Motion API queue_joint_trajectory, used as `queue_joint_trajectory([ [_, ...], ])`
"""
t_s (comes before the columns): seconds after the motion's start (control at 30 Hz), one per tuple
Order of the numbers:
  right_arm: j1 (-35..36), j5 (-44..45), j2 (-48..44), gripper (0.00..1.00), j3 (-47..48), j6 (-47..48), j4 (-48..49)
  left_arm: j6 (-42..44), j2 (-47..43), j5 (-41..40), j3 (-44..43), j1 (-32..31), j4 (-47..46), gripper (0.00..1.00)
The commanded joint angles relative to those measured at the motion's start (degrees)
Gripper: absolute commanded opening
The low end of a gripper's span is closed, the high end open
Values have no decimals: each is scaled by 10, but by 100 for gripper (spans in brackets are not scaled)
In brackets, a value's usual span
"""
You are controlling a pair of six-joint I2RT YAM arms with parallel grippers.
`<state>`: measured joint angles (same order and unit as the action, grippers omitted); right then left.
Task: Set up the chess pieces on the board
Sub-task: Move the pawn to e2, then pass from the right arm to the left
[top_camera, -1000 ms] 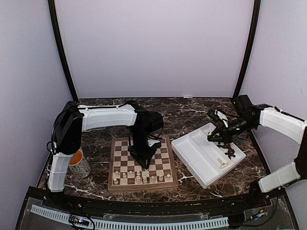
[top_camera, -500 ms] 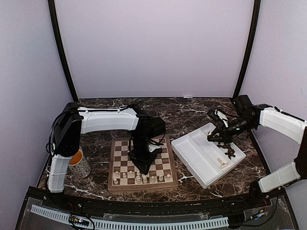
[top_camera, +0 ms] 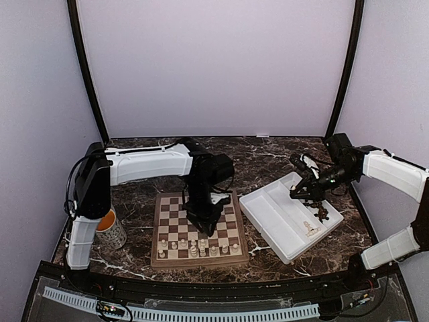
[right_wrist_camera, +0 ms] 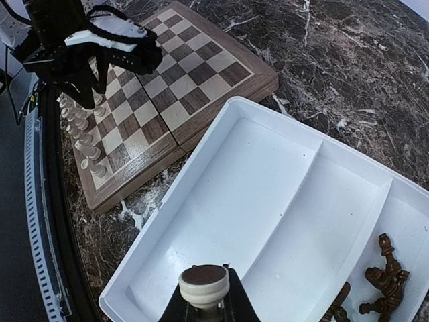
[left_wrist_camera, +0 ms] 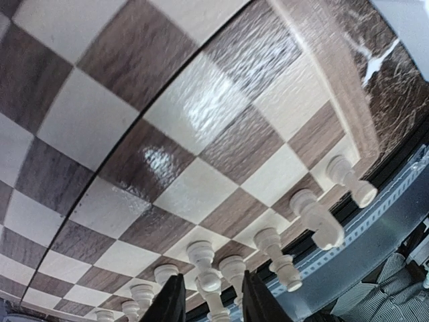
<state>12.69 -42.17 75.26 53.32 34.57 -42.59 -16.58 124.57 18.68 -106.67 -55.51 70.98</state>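
Left claw parted low over cream row on board, likely releasing one; right claw clamped on cream piece above tray, staged for delivery.

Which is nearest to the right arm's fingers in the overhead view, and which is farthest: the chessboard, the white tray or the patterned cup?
1. White tray: on the right, directly beneath the right fingers.
2. Chessboard: in the middle, left of the tray.
3. Patterned cup: far left, beyond the board.
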Motion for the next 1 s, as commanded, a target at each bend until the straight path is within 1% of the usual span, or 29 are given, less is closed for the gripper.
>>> queue_joint_trajectory([
  [0.0,5,2,-19,10,23,25,-28,8,-64,-36,-64,7,-10,32],
  [0.03,11,6,-21,11,30,31,-37,6,-77,-48,-69,8,-23,33],
  [0.1,33,28,-23,11,45,39,-49,-6,-101,-54,-70,12,-82,35],
  [0.13,48,45,-23,11,54,41,-52,-12,-110,-52,-60,14,-135,36],
  [0.17,66,73,-22,11,65,42,-55,-24,-125,-37,-51,15,-169,36],
  [0.23,101,113,-17,11,86,42,-61,-47,-146,-1,-19,16,-296,37],
  [0.27,117,131,-10,11,99,42,-65,-57,-151,4,-1,16,-326,37],
  [0.3,131,145,-5,11,111,42,-72,-77,-161,12,8,16,-380,39],
  [0.33,144,156,3,11,125,43,-78,-87,-166,17,34,16,-413,40],
  [0.37,153,164,13,11,139,44,-86,-111,-180,33,71,16,-487,42],
  [0.4,163,168,21,11,152,44,-92,-123,-188,43,89,16,-523,43],
  [0.43,172,172,28,11,165,43,-96,-152,-201,56,130,15,-599,47],
  [0.47,180,174,34,11,176,41,-98,-168,-207,62,150,16,-635,48],
  [0.5,189,177,39,10,187,38,-98,-198,-215,72,180,16,-701,50],
  [0.57,206,178,47,10,208,31,-97,-230,-217,81,206,16,-767,51],
  [0.7,235,189,68,10,239,16,-96,-276,-202,117,227,15,-844,52],
  [0.8,246,198,83,10,253,15,-99,-294,-190,137,229,15,-860,51],
  [0.97,255,201,95,10,266,7,-94,-308,-180,148,235,13,-870,48],
])
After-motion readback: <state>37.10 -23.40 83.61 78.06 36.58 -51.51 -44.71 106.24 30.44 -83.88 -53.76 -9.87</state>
